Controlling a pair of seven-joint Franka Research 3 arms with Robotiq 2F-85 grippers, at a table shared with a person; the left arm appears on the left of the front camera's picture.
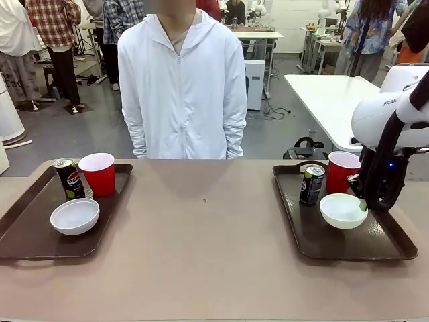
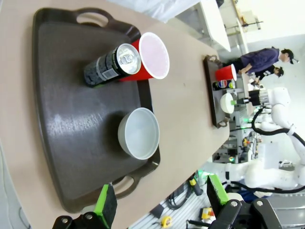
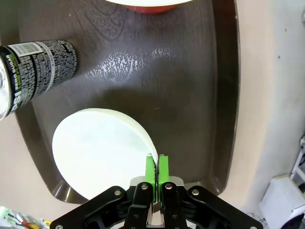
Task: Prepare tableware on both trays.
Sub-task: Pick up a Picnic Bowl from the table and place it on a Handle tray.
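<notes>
The right gripper [image 3: 156, 164] is pinching the rim of the small round white bowl [image 1: 342, 210], which is sitting about in the middle of the dark brown rectangular plastic tray [image 1: 389, 243]; the left gripper [image 2: 159, 200] is gaping wide, holding nothing.

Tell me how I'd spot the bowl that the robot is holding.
Look at the brown tray on the right side of the table. Three things stand on it; the white bowl is nearest the robot. Unlike the matching bowl on the left tray, its rim is pinched by the right end effector.

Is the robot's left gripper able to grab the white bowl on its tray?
Probably yes. The left gripper is open above the tray, and nothing blocks the white bowl.
</notes>
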